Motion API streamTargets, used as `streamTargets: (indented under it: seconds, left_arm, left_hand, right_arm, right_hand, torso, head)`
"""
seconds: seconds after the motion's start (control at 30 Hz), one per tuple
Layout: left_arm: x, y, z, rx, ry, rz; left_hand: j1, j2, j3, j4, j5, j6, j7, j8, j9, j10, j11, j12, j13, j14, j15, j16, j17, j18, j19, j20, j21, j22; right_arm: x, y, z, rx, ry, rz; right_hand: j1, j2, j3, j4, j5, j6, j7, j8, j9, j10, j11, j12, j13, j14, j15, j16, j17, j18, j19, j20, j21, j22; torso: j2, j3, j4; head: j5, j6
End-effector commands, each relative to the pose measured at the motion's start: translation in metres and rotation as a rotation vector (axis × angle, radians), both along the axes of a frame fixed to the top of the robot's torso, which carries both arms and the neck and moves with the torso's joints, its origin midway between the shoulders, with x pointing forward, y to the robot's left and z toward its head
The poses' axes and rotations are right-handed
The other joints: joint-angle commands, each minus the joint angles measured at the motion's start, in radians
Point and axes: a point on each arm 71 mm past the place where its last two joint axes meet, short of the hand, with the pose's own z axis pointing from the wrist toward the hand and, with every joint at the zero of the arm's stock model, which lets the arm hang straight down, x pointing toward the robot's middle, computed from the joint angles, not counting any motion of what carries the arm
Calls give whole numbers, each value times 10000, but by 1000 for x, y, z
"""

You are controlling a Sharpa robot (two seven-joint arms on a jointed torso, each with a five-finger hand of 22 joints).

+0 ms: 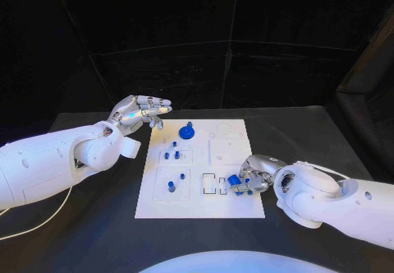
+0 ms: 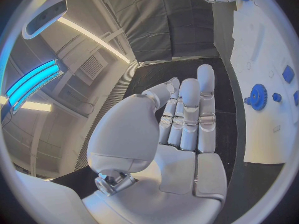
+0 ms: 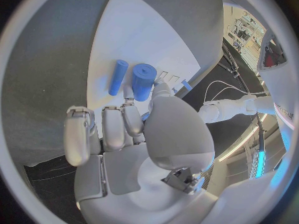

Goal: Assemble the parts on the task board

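Black cloth covers the bench point(image 1: 98, 227) and hangs behind it, matte and creased, and the white task board point(image 1: 201, 207) lies flat on it with its long axis running away from the robot. On the board's far part sits a blue toothed gear point(image 1: 188, 133), round and flat; nearer along the left side stand small blue pegs point(image 1: 171, 154), upright in shallow square recesses, with two more pegs point(image 1: 172, 186) further toward the robot. The right hand point(image 1: 256, 176), silver and glossy, rests low over the board's near right edge, its fingers curled down around blue parts; the right wrist view shows a short thick blue cylinder point(image 3: 143, 81) at the fingertips and a slimmer blue rod point(image 3: 117, 77) lying flat just beside it, both with long axes pointing away from the palm. Whether the fingers actually clamp the cylinder I cannot tell. The left hand point(image 1: 141, 112) hovers off the board's far left corner, above the bench, holding nothing, fingers extended side by side.
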Motion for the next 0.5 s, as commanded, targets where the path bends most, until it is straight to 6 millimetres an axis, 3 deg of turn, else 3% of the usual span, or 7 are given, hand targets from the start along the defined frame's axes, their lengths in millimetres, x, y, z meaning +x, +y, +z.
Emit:
streamTargets:
  seconds: [0.03,0.23,0.37,0.5]
  left_arm:
    - [0,-1,2,-123,-45,-94]
    - [0,-1,2,-123,-43,-93]
    - [-1,0,2,-122,-43,-87]
    - [-1,0,2,-121,-36,-92]
  left_hand:
    - [-71,-4,-33,0,-37,-7,24,51,-12,-59,38,52,-11,-61,-17,-38,15,57,-64,36,-32,-10]
    - [-71,-4,-33,0,-37,-7,24,51,-12,-59,38,52,-11,-61,-17,-38,15,57,-64,36,-32,-10]
    - [-80,10,-36,2,-33,-9,18,55,-11,-63,34,58,-11,-64,-18,-38,1,59,-65,38,-36,-14]
    - [-80,10,-36,2,-33,-9,18,55,-11,-63,34,58,-11,-64,-18,-38,1,59,-65,38,-36,-14]
  right_arm:
    - [-1,2,-6,-271,123,-38]
    - [-1,5,-9,-202,111,-124]
    - [-1,5,-6,269,-316,-403]
    - [-2,4,1,881,-864,-618]
  right_hand:
    - [102,122,47,-48,216,-45,-59,100,6,99,0,66,86,288,-85,34,17,-123,560,-76,39,1715]
    - [208,276,19,-47,576,81,-108,275,88,87,-38,66,161,285,-112,26,-4,-135,580,-97,77,1764]
    - [396,550,84,-79,1003,330,-198,447,197,122,-116,104,258,288,-170,29,4,-160,628,-141,153,1859]
    - [518,656,85,-82,1186,490,-264,542,285,147,-173,112,309,289,-218,26,-1,-172,651,-186,188,1903]
  torso:
    - [1,-2,14]
    - [-9,-4,17]
    - [-19,-6,-3]
    - [-21,-6,-10]
  head:
    - [-4,-15]
    - [22,-66]
    - [50,-51]
    - [64,-40]
